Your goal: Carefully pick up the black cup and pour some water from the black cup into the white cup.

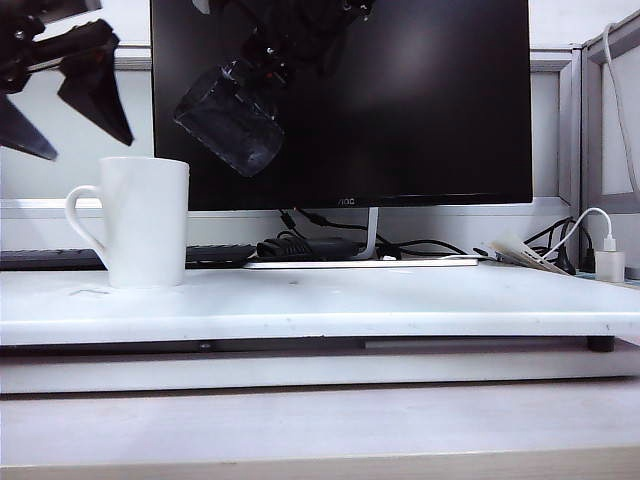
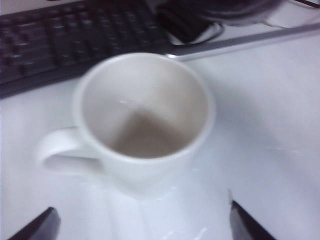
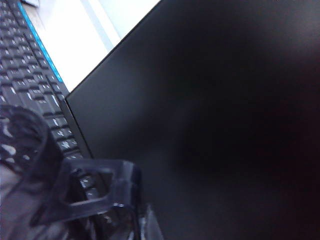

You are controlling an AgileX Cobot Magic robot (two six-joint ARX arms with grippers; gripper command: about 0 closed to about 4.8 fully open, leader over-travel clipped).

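Biggest risk here is water getting spilled onto the table (image 1: 400, 300) — the black cup (image 1: 228, 118) is held tilted in the air up and to the right of the white cup (image 1: 145, 222), not over its mouth, so anything tipped out now lands short. The right gripper (image 1: 262, 55) is clamped shut on it by the handle. The left gripper (image 1: 60, 95) is hung wide open just above the white cup — nothing is held there

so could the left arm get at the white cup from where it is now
Probably yes. The left gripper hangs open just above the white cup, nothing between them. The black cup, tilted in the right gripper, is off to the side.
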